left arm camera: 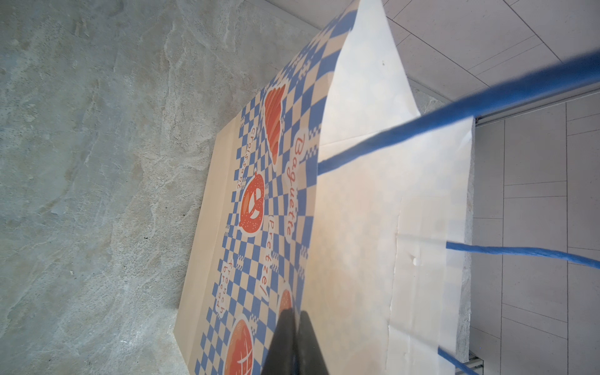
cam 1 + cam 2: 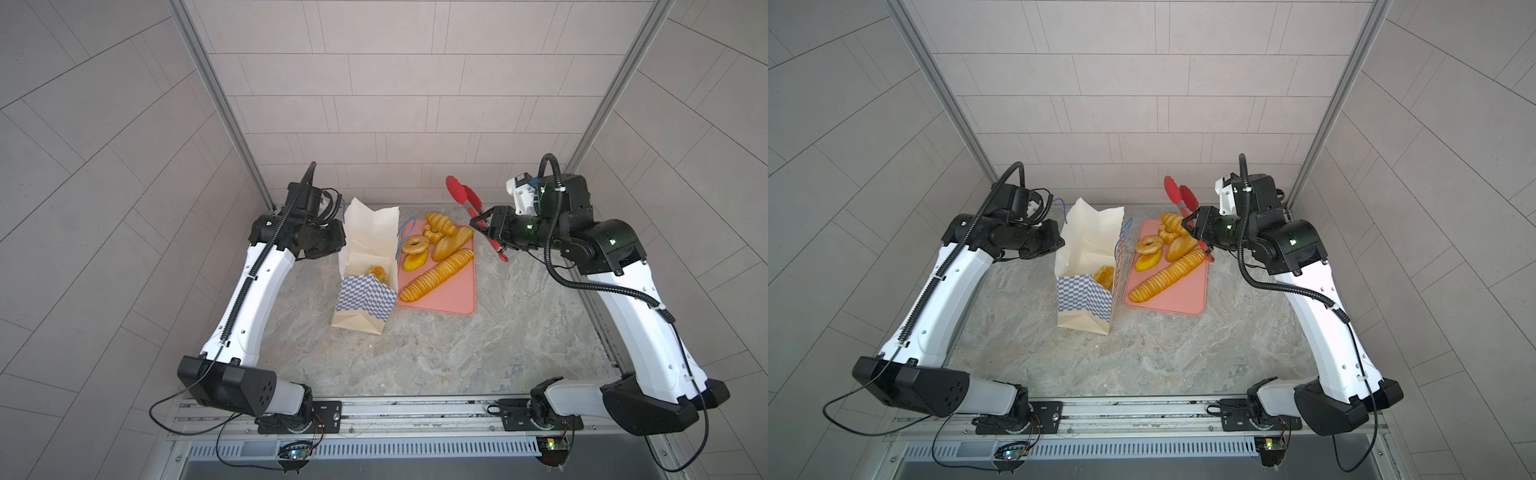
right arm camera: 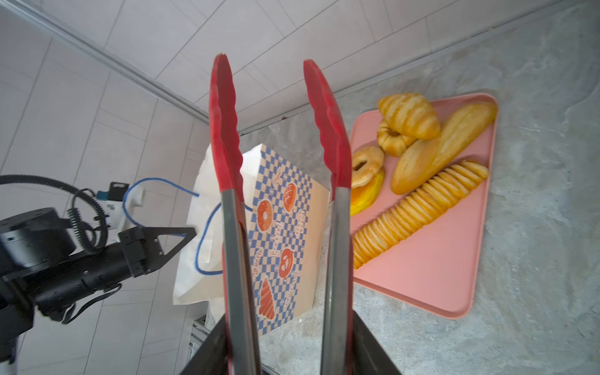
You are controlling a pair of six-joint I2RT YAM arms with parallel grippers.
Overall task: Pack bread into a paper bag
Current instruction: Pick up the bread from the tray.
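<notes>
Red tongs [image 3: 328,130], blades apart, are clamped in the right tool [image 2: 480,224], seemingly to fetch bread [image 2: 436,270] from the pink tray [image 2: 457,299], while the left tool [image 1: 296,319], pressed together on the rim of the paper bag [image 2: 365,299], holds it open, one piece inside

place: robot lab test cell | walls: grey tile-pattern panels [image 2: 374,83] on three sides, aluminium posts [image 2: 222,104] at corners | bench: marble-look tabletop [image 2: 415,357] | mounting: left arm [image 2: 253,291] and right arm [image 2: 640,316] fixed on a metal rail [image 2: 415,409] at the front edge | wiring: bare circuit board [image 2: 294,453] | props: glossy toy bread [image 2: 436,276] on pink tray [image 2: 453,295]
</notes>
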